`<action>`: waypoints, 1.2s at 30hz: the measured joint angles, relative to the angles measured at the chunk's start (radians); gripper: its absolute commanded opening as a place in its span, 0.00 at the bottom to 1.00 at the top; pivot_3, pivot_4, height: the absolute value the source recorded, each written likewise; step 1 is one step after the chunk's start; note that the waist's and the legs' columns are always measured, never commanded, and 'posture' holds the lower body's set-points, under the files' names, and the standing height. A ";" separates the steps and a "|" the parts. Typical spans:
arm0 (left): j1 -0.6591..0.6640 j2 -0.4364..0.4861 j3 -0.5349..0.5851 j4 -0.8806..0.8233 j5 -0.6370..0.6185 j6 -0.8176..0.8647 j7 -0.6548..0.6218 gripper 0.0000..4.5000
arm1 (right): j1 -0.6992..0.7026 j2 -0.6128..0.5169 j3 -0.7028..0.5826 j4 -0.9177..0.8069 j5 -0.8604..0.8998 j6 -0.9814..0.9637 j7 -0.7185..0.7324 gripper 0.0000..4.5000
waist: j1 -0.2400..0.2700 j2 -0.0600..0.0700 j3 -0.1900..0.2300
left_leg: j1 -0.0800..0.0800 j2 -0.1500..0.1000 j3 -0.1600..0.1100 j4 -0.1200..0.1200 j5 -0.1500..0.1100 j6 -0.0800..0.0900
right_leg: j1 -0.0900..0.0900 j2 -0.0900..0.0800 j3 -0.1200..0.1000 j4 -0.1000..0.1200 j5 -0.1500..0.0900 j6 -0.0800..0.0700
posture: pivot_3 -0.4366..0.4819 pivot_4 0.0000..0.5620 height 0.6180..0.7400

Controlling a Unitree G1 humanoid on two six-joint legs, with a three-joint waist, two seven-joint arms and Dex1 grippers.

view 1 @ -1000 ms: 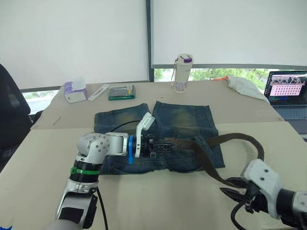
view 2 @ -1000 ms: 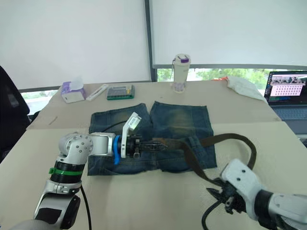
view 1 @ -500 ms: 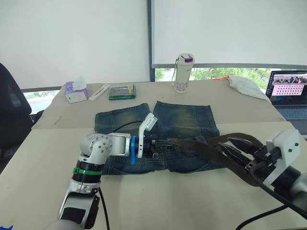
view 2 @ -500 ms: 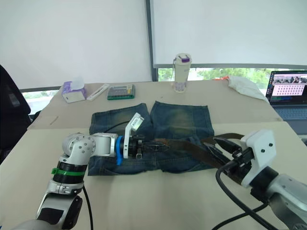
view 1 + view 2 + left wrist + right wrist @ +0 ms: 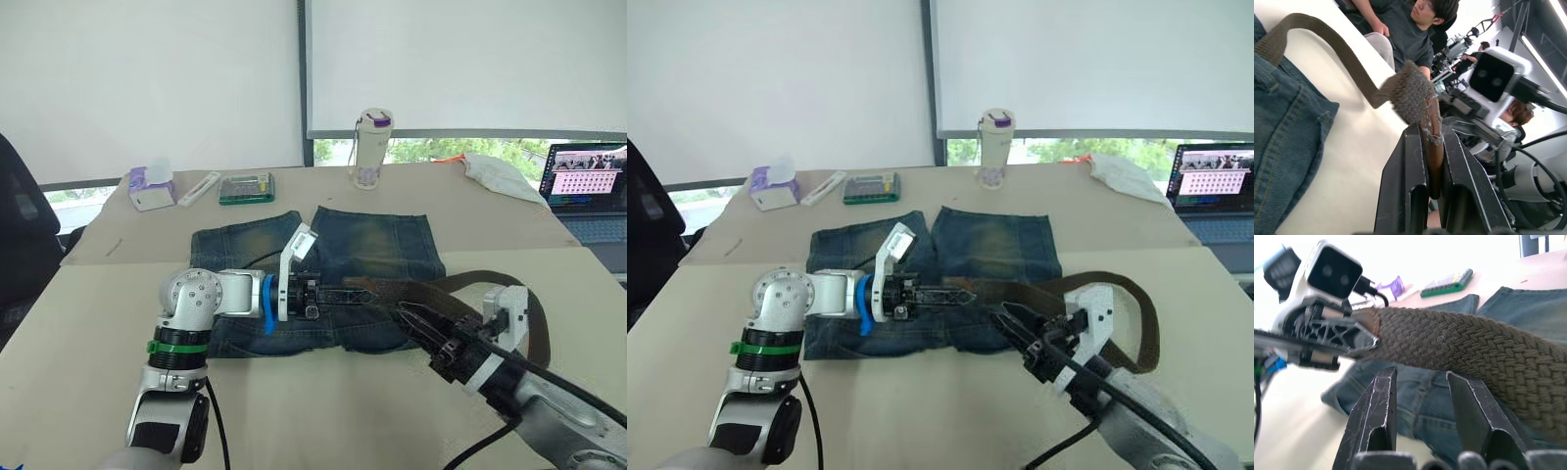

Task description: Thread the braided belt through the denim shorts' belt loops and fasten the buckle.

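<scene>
The denim shorts (image 5: 377,243) lie flat on the table, waistband toward me. My left gripper (image 5: 336,291) reaches across the waistband, shut on the frayed end of the braided belt (image 5: 446,290). From there the belt runs right and curls into a loop (image 5: 1146,323) past the shorts' edge. In the left wrist view the fingers (image 5: 1413,161) clamp the belt tip (image 5: 1415,93). My right gripper (image 5: 409,315) is open, its fingers (image 5: 1376,406) just under the belt (image 5: 1488,352), a short way from the left gripper. The buckle is out of view. I cannot make out the belt loops.
At the table's far side stand a white bottle (image 5: 372,149), a tissue box (image 5: 152,188), a green case (image 5: 247,188), a white cloth (image 5: 500,176) and a laptop (image 5: 588,191). People (image 5: 1405,29) sit beyond the table's right side.
My right arm has swung in from the right and risen, bringing its open fingers up to the belt near the left gripper. The left gripper has kept its hold on the belt end.
</scene>
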 measured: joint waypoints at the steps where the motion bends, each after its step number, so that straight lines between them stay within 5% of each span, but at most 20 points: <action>1: 0.000 0.000 0.003 -0.001 -0.001 0.000 0.001 0.00 | -0.004 0.012 0.001 0.005 0.009 -0.008 -0.005 0.41 | 0.000 0.001 0.000 | 0.000 0.000 0.000 0.000 0.000 0.000 | 0.000 0.000 0.000 0.000 0.000 0.000 | 0.48 0.27 1.00; 36: -0.019 -0.023 0.094 0.008 -0.124 0.053 0.077 0.00 | -0.016 0.097 0.062 0.043 0.286 -0.130 -0.057 0.41 | -0.018 0.002 -0.001 | 0.000 0.000 0.000 -0.001 0.000 0.000 | -0.002 0.001 0.000 0.002 0.000 0.000 | 0.48 0.27 1.00</action>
